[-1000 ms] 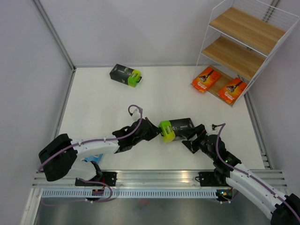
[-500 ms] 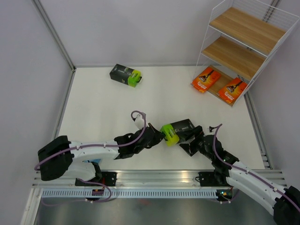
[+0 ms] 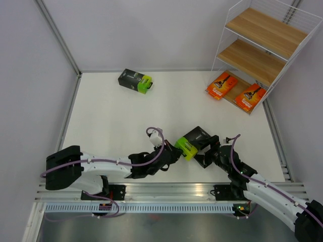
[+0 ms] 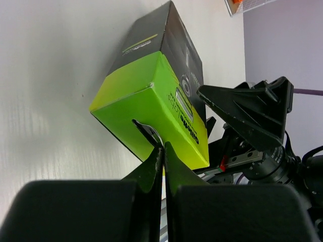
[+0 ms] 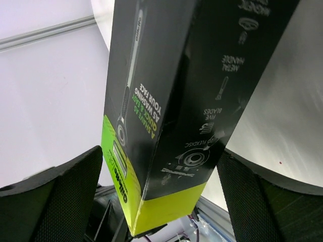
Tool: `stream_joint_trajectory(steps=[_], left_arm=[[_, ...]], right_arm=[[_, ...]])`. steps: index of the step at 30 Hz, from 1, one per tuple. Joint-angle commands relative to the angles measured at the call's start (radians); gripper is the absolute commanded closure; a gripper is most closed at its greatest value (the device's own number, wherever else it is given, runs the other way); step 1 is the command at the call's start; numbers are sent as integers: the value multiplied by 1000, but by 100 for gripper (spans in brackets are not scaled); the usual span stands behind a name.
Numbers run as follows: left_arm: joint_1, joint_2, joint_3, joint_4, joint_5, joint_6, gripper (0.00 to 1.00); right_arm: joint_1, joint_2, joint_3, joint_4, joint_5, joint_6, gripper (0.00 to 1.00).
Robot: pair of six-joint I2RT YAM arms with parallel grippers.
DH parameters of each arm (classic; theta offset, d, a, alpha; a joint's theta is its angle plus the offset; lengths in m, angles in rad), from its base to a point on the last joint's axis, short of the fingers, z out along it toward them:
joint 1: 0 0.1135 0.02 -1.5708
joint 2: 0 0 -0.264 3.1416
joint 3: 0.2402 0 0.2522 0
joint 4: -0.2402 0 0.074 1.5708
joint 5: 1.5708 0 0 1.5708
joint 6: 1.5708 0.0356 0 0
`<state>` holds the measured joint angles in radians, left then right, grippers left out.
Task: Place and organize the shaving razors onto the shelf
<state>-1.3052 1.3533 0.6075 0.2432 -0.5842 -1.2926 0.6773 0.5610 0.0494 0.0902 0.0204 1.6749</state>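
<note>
1. Razor box [image 3: 198, 136], black with a lime-green end [image 4: 151, 101], is between the open fingers of the right gripper [image 5: 159, 151]. Its two fingers [image 5: 55, 201] stand wide, one on each broad side of the box, and are not closed on it.
2. The left gripper [image 4: 162, 146] has its fingers squeezed together to one point. The tips touch the lime-green end at the hang-tab cut. I cannot tell whether they nip the tab or only rest on it.
3. From above, the box sits between the two arms near the front of the table [image 3: 116, 116] and is tilted. Its long axis runs on a diagonal: the lime-green end points near and left, toward the left arm, and the black end points far and right.
4. The shelf [image 3: 262, 48] stands in the far right corner, roughly where the black end points and well apart from the box. It is on the right arm's side, so I judge that arm should do the carry. The left gripper would have to come off the lime-green end first.
5. Two orange cards [image 3: 221, 84] lie side by side on the shelf's lowest board.
6. A second black box [image 3: 135, 80] lies far off at the table's back left, nearer the left arm's side.
</note>
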Motion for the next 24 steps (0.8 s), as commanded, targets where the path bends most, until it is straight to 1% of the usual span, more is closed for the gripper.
stream_joint_trajectory(steps=[1, 4, 11, 15, 18, 21, 22, 24], left_arm=[[-43, 32, 3, 116, -61, 13, 98], [-80, 56, 15, 123, -101, 4, 98], [-100, 98, 44, 120, -131, 6, 98], [-114, 138, 75, 136, -135, 1, 98], [-127, 162, 100, 148, -144, 22, 98], [-138, 168, 107, 119, -169, -8, 98], [-140, 167, 104, 111, -180, -20, 98], [-146, 162, 107, 88, -206, -48, 98]], right_arm=[[5, 0, -13, 54, 1, 51, 2], [5, -4, -22, 68, -7, 75, 2], [5, -45, 7, 16, -14, 86, 2], [5, -55, 44, -52, -13, 60, 2], [7, -53, 29, -50, -16, 58, 2], [7, -67, 17, -44, -14, 63, 10], [7, -73, 18, -50, -10, 63, 15], [5, -96, 26, -75, 12, 59, 17]])
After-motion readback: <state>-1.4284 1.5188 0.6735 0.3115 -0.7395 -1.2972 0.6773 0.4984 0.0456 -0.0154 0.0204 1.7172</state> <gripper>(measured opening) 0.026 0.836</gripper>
